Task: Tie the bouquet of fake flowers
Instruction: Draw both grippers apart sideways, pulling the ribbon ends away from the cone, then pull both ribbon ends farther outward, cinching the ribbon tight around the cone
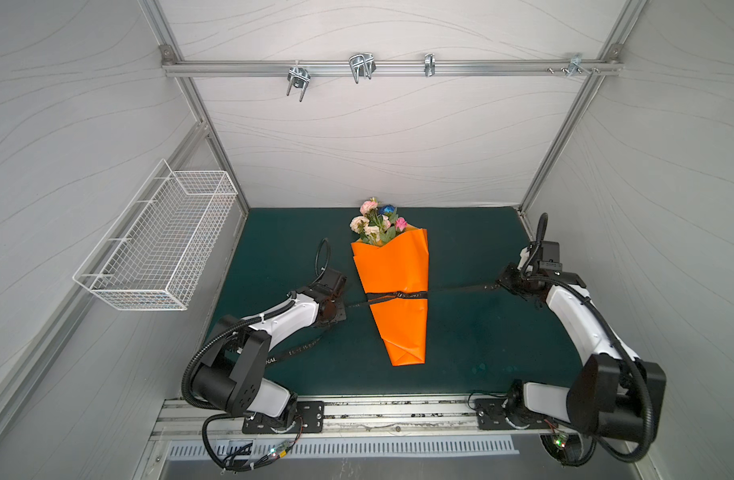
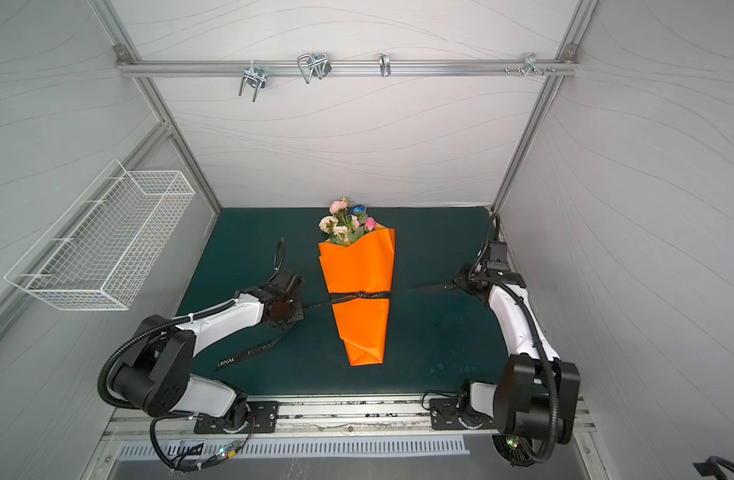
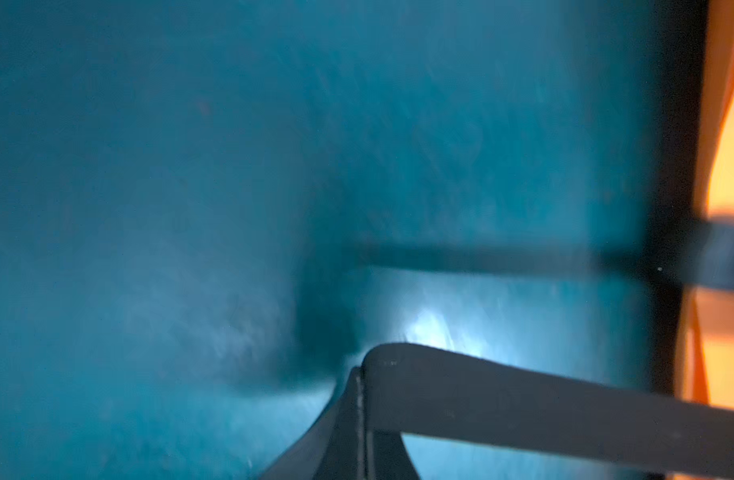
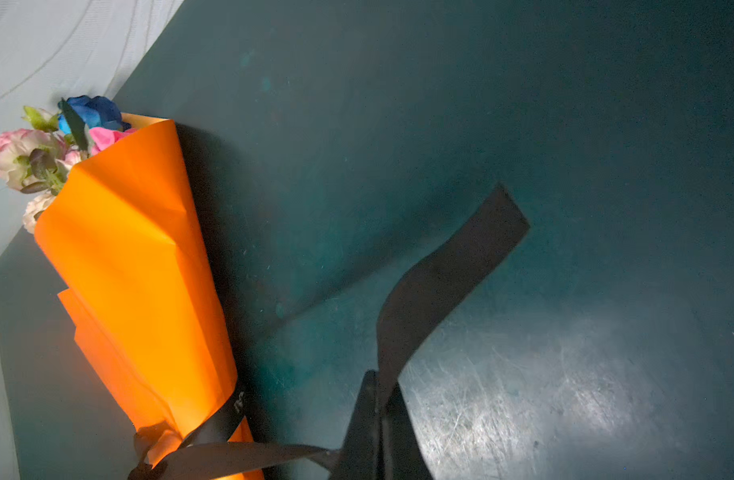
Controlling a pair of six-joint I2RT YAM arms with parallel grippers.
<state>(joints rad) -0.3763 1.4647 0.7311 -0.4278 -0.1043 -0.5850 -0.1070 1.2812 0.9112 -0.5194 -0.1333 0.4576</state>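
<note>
Left gripper (image 3: 359,374) and right gripper (image 4: 375,380) each clench the ribbon (image 1: 396,296), taut around the waist of the bouquet (image 1: 375,222); light, soft and crushable, it likely slides if tugged unevenly.

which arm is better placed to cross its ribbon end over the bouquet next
Probably left: the left gripper holds the black ribbon close beside the orange wrap; the right gripper holds it farther out.

Bouquet of fake flowers (image 1: 377,223): pink and cream blooms, one blue, green leaves. Lies flat mid-scene in both top views, heads toward 12 o'clock. Stems hidden inside orange wrapping paper (image 1: 392,270), cinched below middle by black ribbon (image 1: 396,296).
</note>
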